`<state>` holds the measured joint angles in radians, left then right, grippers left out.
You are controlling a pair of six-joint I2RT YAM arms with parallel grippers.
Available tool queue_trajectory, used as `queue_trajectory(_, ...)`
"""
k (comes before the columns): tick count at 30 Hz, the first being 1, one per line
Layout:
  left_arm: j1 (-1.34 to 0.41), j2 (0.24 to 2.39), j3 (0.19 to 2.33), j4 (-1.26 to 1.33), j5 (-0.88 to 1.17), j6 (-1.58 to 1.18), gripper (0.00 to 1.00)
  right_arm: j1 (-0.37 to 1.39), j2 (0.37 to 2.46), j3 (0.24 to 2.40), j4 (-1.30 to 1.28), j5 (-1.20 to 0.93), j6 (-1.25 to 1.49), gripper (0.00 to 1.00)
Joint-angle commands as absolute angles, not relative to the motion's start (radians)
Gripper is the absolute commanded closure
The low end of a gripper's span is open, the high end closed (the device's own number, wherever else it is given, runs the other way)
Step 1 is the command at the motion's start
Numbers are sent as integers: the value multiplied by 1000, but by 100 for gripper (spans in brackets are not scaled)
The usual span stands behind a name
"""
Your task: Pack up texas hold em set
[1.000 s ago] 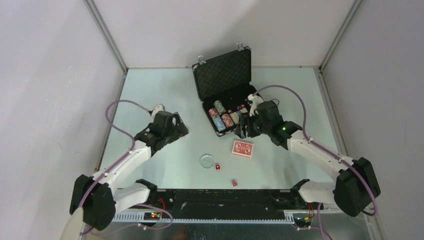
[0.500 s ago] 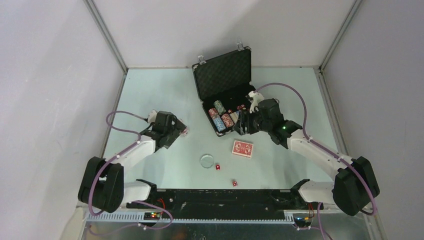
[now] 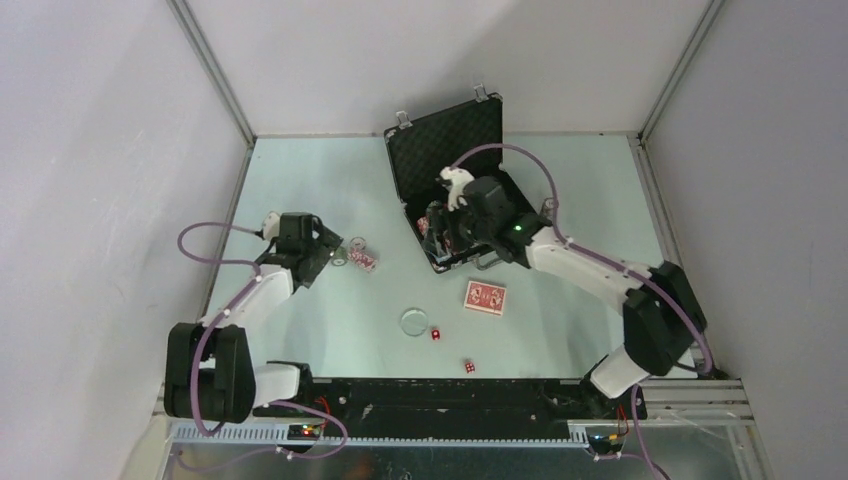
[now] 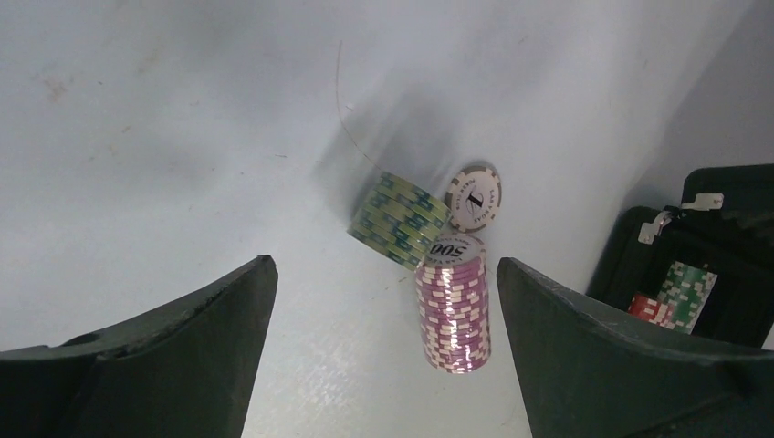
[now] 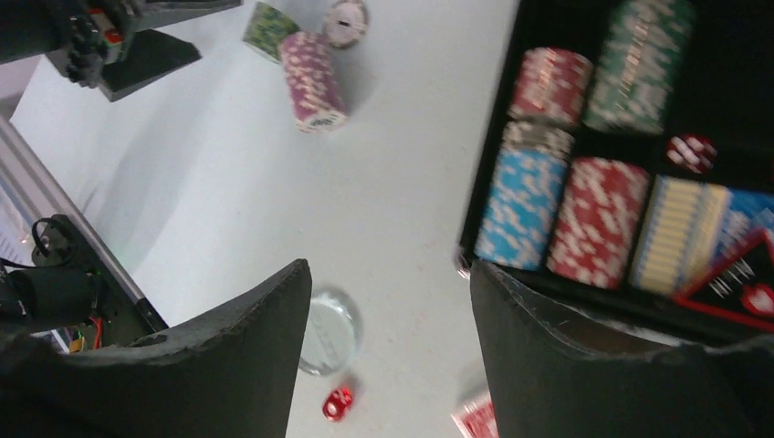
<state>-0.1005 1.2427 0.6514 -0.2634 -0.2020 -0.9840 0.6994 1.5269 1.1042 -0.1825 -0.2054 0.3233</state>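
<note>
Briefcase [image 3: 445, 150] lies open at upper centre of the counter [image 3: 300, 180], chip stacks [image 5: 591, 219] in its tray. Right tool [image 5: 388, 274] hovers there, jaws apart, empty; left tool [image 4: 383, 274] gapes before a pink stack [image 4: 452, 306] and a green stack [image 4: 397, 219].

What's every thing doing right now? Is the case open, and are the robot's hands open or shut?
Briefcase: open, lid up.
Chip stacks in the case: lying in their slots.
Purple chip stack: out on the table, on its side.
Green chip stack: on the table, tilted.
Red-backed cards: face down on the table.
Left gripper: open, empty.
Right gripper: open, empty.
</note>
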Motion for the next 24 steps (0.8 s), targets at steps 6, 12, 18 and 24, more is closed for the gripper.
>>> queue_trajectory(6, -22, 1280, 664, -171, -41, -854, 4, 850, 1821, 1452, -272, -189, 251, 28)
queue_trajectory(12, -6, 1292, 646, -136, -24, -852, 5, 922, 2038, 1715, -396, -131, 198, 23)
queue_trajectory(18, 11, 1299, 618, -122, -14, -851, 6, 957, 2206, 1914, -502, -85, 163, 17)
queue_trajectory(24, 82, 1274, 554, -99, -19, -884, 6, 973, 2329, 2025, -514, -67, 166, 21)
